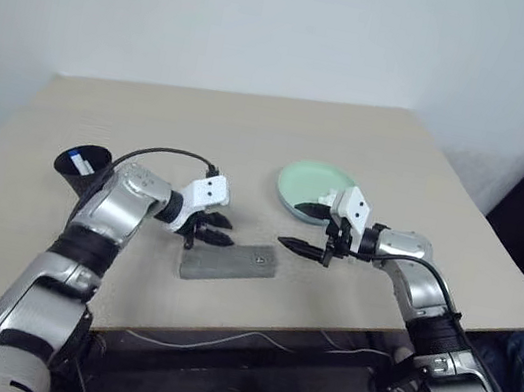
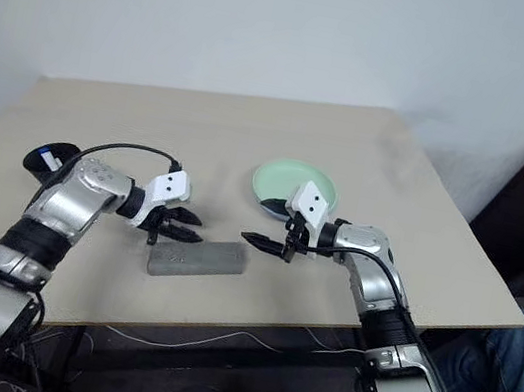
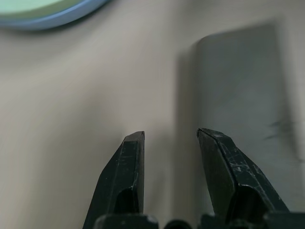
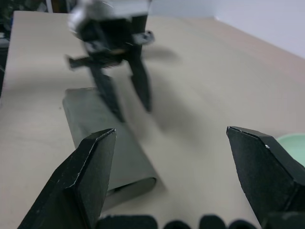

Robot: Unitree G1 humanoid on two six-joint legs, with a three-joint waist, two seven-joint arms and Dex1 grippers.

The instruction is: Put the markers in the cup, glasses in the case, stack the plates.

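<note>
Fingers (image 3: pixel 128 176) empty; case (image 3: pixel 248 95) cropped

One case (image 1: pixel 229 261), one cup (image 1: pixel 79 167), two stacked plates (image 1: pixel 312 190), one table (image 1: pixel 253 134), two pincers.

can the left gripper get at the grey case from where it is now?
Probably yes. The left gripper hangs open just above the table at the near-left end of the case, which lies shut and flat, with nothing between them. The right gripper sits open beyond the case's other end, apart from it.
</note>
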